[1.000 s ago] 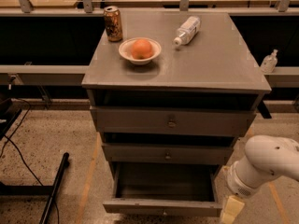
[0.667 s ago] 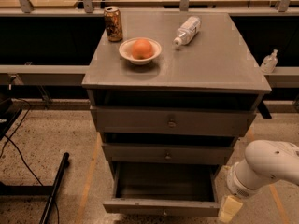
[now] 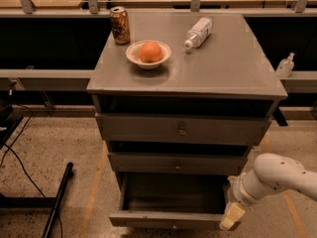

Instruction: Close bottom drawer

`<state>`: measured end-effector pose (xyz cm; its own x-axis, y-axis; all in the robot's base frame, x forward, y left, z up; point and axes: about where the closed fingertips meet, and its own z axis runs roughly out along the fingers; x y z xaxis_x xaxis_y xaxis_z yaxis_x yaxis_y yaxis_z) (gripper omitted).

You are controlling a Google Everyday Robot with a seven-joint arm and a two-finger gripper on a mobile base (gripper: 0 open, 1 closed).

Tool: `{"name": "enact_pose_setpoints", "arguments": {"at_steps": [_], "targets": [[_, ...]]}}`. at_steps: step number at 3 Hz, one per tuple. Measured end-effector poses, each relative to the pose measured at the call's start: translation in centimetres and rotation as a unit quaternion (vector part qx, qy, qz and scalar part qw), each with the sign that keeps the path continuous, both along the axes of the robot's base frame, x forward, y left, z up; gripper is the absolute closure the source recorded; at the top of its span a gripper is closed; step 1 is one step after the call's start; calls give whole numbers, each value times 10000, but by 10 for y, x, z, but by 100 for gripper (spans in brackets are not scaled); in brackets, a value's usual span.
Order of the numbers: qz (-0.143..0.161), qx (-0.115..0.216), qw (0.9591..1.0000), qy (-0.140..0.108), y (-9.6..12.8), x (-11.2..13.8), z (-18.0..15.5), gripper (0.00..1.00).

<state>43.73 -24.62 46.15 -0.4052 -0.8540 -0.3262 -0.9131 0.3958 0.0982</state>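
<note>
1. Grey, metal-look sheet forms a boxy cabinet (image 3: pixel 225 71) with a flat, dull top and three stacked drawers.
2. The bottom drawer (image 3: pixel 168 218) is the lowest of the three. It stands pulled well out, its dark rectangular cavity open to view behind a low, flat front.
3. The middle drawer (image 3: pixel 148 161) and the top drawer (image 3: pixel 143 129) sit above it, each with a small round knob at the centre. The top one has the tallest front.
4. The gripper (image 3: pixel 232 216) hangs at the right front corner of the bottom drawer, just beside or touching the front edge; which of the two cannot be told. A cream, blocky tip shows there, and the gripper is spread fully open.
5. A smooth, white, rounded arm (image 3: pixel 277 176) leads to it from the lower right.
6. On the cabinet top stand a brownish cylindrical can (image 3: pixel 120 25) and a shallow pale bowl (image 3: pixel 133 55) holding a round orange fruit (image 3: pixel 150 51).
7. A clear plastic bottle (image 3: pixel 198 32) lies on its side, well apart from the bowl.
8. The floor (image 3: pixel 64 148) is speckled, like terrazzo.
</note>
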Motion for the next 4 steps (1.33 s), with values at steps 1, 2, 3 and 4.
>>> {"name": "enact_pose_setpoints", "arguments": {"at_steps": [1, 2, 3, 4], "targets": [[-504, 407, 9979, -88, 5, 29, -59, 0], [-502, 405, 9979, -93, 4, 30, -59, 0], [-640, 421, 9971, 35, -3, 31, -78, 0], [-980, 610, 9924, 436, -21, 27, -114, 0]]}}
